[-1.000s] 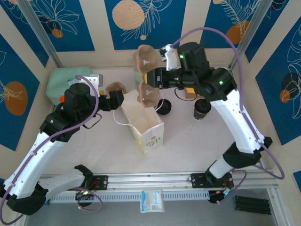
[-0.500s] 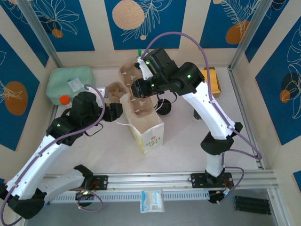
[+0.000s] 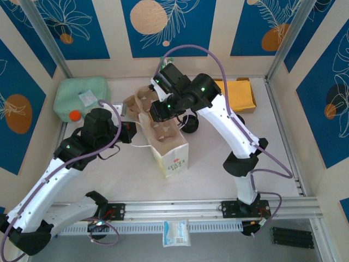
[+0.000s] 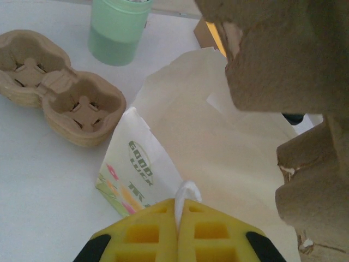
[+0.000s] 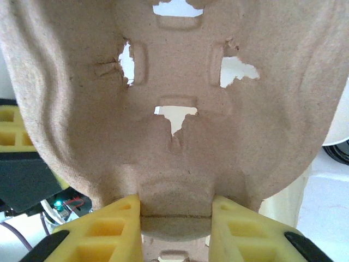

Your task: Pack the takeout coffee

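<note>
Left fingers (image 4: 147, 236) pressed together on the white loop handle (image 4: 186, 194) of a white printed paper bag (image 3: 172, 151), likely steadying it open; right fingers (image 5: 115, 229) pinch a brown moulded-pulp cup carrier (image 5: 174, 109) over its mouth; the black-lidded takeout coffee (image 3: 190, 127) stands on the table (image 3: 207, 180) just beside the bag, partly hidden.

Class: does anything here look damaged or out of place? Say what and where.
The brown moulded-pulp cup carrier held by the right tool looks damaged: the slots in its cup well have ragged, torn edges. Nothing appears spilled.
</note>
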